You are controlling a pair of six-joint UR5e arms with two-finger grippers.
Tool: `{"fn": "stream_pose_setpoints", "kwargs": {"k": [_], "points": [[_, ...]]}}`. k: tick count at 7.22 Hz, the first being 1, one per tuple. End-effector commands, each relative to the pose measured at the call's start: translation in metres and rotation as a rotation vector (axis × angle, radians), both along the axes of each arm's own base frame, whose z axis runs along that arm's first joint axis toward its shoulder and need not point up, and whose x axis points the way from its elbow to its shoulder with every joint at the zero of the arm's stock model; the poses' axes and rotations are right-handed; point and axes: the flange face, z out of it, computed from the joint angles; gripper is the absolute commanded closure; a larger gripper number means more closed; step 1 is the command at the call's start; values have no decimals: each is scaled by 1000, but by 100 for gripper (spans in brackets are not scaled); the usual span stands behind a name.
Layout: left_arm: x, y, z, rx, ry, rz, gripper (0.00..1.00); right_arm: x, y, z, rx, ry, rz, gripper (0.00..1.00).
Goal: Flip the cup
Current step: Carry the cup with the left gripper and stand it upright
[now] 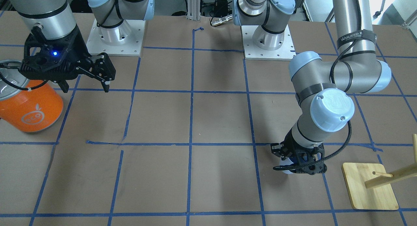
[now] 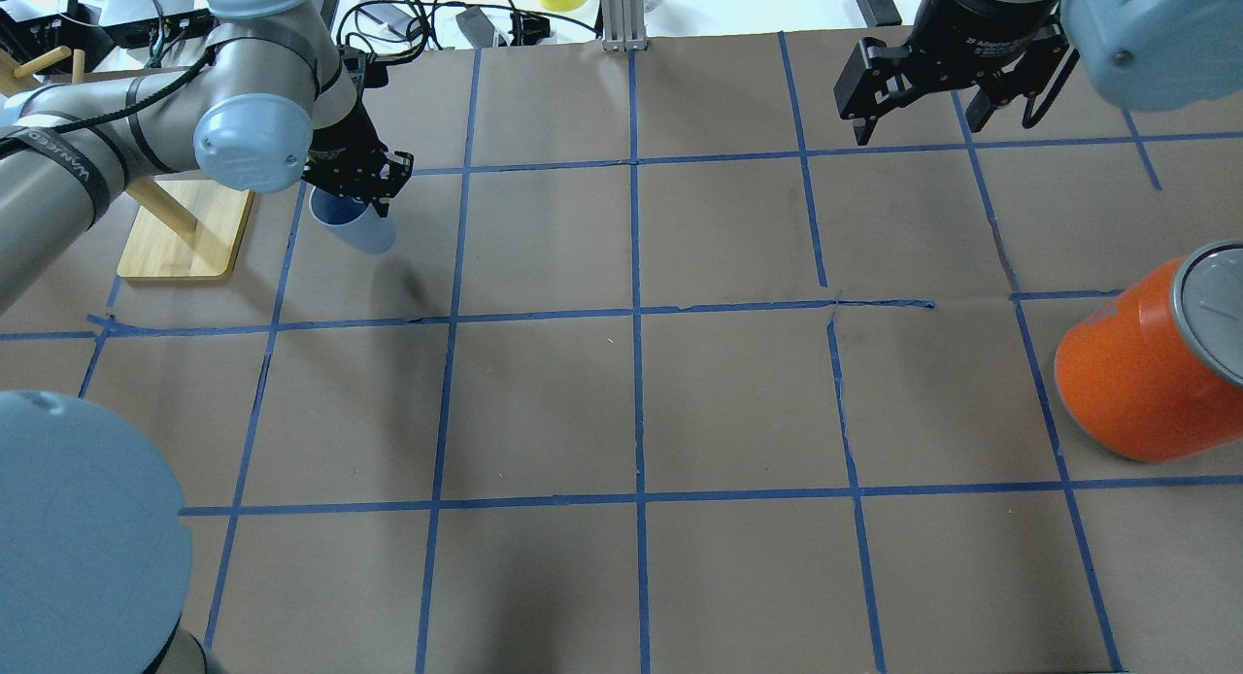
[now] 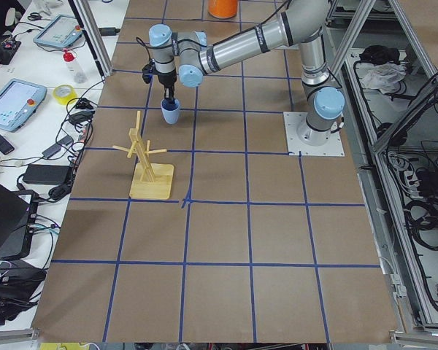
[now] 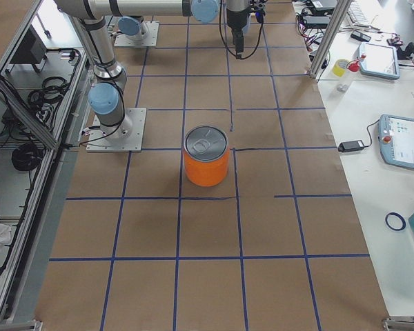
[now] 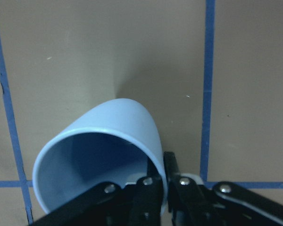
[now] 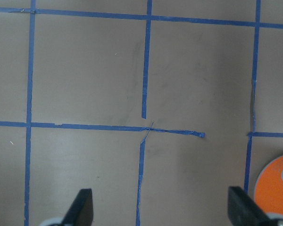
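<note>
The pale blue cup is tilted, its open mouth turned up toward the left wrist camera and its base down toward the table. My left gripper is shut on the cup's rim wall, one finger inside and one outside. In the front-facing view the gripper hides most of the cup. I cannot tell whether the base touches the table. My right gripper is open and empty, high above the table at the far right.
A big orange can with a silver top stands at the right edge, just beside the right gripper. A wooden peg stand on a board stands left of the cup. Blue tape lines grid the brown table.
</note>
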Motion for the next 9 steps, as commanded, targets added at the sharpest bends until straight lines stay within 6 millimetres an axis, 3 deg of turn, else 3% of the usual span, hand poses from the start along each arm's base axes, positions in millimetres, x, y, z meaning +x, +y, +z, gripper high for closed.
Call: {"fn": "stream_pose_setpoints", "kwargs": {"k": [1, 7, 8, 9], "points": [[6, -22, -7, -7, -3, 1, 100, 0, 0, 0, 0, -1, -1, 0], [6, -25, -34, 24, 4, 6, 100, 0, 0, 0, 0, -1, -4, 0], [4, -25, -38, 28, 12, 10, 28, 0, 0, 1, -1, -1, -4, 0], [4, -25, -40, 31, 13, 12, 21, 0, 0, 1, -1, -1, -2, 0]]}}
